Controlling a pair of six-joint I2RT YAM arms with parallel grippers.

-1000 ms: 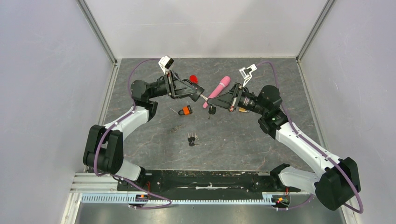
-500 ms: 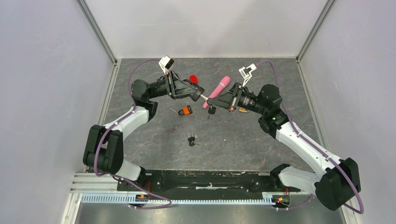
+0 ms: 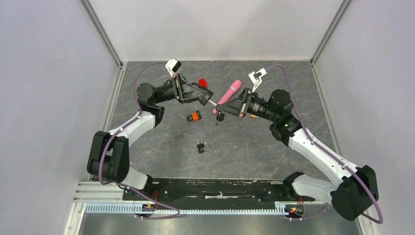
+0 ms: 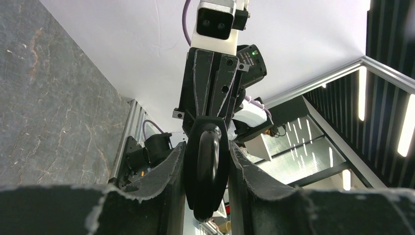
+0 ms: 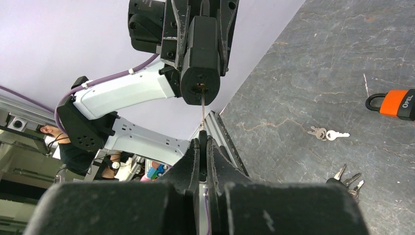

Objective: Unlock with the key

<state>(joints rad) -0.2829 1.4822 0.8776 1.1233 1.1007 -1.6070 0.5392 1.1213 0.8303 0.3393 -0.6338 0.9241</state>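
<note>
Your left gripper (image 3: 205, 96) is clamped on a black lock (image 5: 199, 54). In its wrist view the lock's body stands between the two fingers (image 4: 164, 171), touching both pads, and points out past the fingertips toward the other arm. Your right gripper (image 3: 231, 105) is pinched tight on the key (image 5: 202, 113). The jaws meet around the key's head, and the thin blade runs straight out from the fingertips to the keyhole in the lock's end face. You cannot tell how deep it sits. The key is therefore between the two sets of fingertips, held above the table (image 3: 254, 147), with the grippers nose to nose and near each other. A small black fob (image 3: 221, 116) shows just below the right fingertips; whether it hangs or lies on the table is unclear. An orange padlock (image 3: 195, 116) lies on the table below the left fingertips. A bunch of keys (image 3: 201, 146) lies farther toward the arm bases, well apart from both grippers. A pink handle (image 3: 228, 94) lies just behind the right fingertips.
</note>
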